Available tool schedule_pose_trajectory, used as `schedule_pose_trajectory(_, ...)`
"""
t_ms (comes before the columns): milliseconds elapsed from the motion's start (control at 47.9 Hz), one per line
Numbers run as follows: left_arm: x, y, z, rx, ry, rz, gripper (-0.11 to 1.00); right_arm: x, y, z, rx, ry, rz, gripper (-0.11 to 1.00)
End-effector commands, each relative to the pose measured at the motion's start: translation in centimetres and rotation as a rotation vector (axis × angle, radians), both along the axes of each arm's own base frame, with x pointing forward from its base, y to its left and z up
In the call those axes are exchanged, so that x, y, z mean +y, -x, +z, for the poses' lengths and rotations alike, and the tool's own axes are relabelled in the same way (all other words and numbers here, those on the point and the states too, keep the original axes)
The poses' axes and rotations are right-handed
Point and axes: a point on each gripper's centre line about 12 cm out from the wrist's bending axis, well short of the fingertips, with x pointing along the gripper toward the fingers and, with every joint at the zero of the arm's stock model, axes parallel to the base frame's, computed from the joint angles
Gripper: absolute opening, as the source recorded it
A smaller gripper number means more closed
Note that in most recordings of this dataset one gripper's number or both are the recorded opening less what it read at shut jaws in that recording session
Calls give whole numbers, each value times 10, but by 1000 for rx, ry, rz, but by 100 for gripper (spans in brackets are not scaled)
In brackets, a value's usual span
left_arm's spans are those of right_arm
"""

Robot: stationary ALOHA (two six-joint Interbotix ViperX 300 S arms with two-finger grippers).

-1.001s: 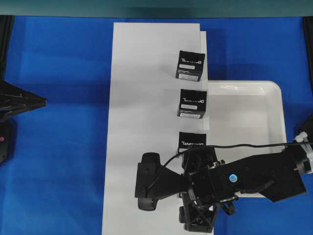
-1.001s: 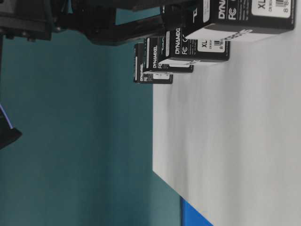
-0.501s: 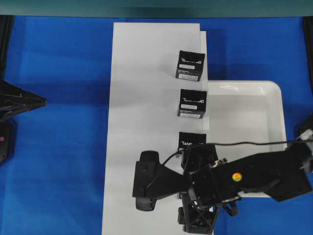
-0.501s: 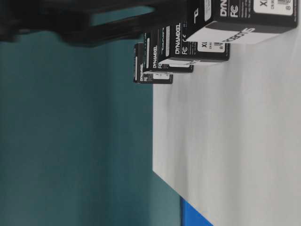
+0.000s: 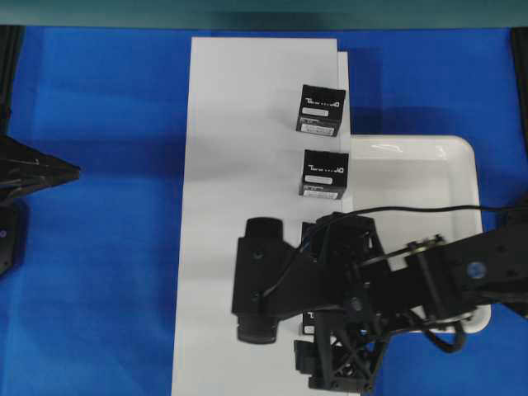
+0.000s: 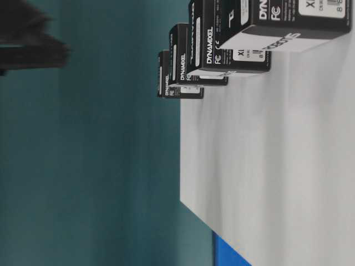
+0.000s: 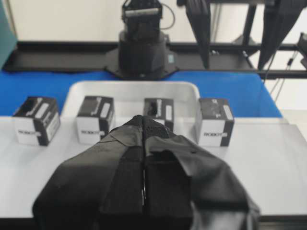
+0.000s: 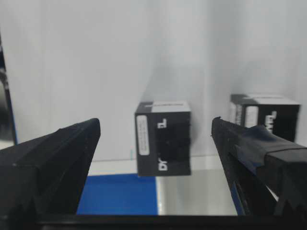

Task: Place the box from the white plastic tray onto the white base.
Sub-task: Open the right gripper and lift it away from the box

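The box (image 8: 163,143) stands on the white base (image 5: 239,206) near its edge, last in a row of black boxes. It also shows as the right-most box (image 7: 215,121) in the left wrist view and the nearest box (image 6: 288,22) at table level. The right arm (image 5: 371,289) hides it from overhead. My right gripper (image 8: 156,127) hangs above the box, open, fingers apart on both sides and touching nothing. The white plastic tray (image 5: 462,165) lies beside the base with no box in it. My left gripper (image 5: 74,172) is shut and holds nothing, far left.
Three similar black boxes (image 5: 322,109) (image 5: 323,174) (image 7: 159,111) stand in line on the base; the third is partly under the right arm. Blue cloth (image 5: 99,247) covers the table around base and tray. A dark blurred arm part (image 6: 28,39) shows at table level.
The right gripper has lifted away from the box, staying open, and left most of the table-level view. The box stays on the base. The left arm has not moved.
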Motion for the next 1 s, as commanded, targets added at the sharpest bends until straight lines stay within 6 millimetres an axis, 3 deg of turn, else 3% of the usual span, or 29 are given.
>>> schedule_pose_trajectory(0,0,-2,7,-12,0,0,-7,-8,4,23,-64,-2,-13,98)
schedule_pose_trajectory(334,-1,-3,7,-14,2,-3,-7,-39,25,72,-243,-39,-84,98)
schedule_pose_trajectory(459,-1,-3,9,-20,0,-3,-7,-49,35,81,-331,-20,-89,98)
schedule_pose_trajectory(980,-3,-3,8,-14,2,-17,-7,-62,92,80,-733,-60,-9,98)
